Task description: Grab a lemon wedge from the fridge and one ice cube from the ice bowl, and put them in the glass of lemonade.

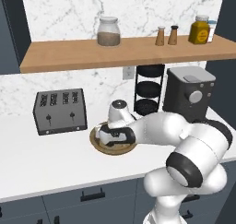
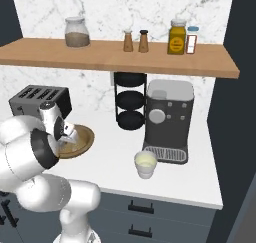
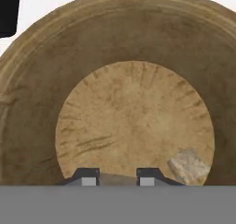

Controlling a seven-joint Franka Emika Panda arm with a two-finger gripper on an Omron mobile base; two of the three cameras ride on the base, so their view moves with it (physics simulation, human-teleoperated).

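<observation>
Gripper (image 3: 115, 177): low inside ice bowl (image 3: 41, 80), jaws narrow, a pale sliver between tips; grasp uncertain.
Ice cube (image 3: 188, 165): on bowl floor, just right of right fingertip (image 3: 146, 176), outside jaws.
Glass of lemonade (image 2: 145, 164): well right, near coffee machine (image 2: 168, 119).

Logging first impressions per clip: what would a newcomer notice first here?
The white arm's gripper reaching down into the shallow brown wooden ice bowl on the white counter beside the dark toaster. Then the small pale cup of lemonade before the coffee machine.
</observation>
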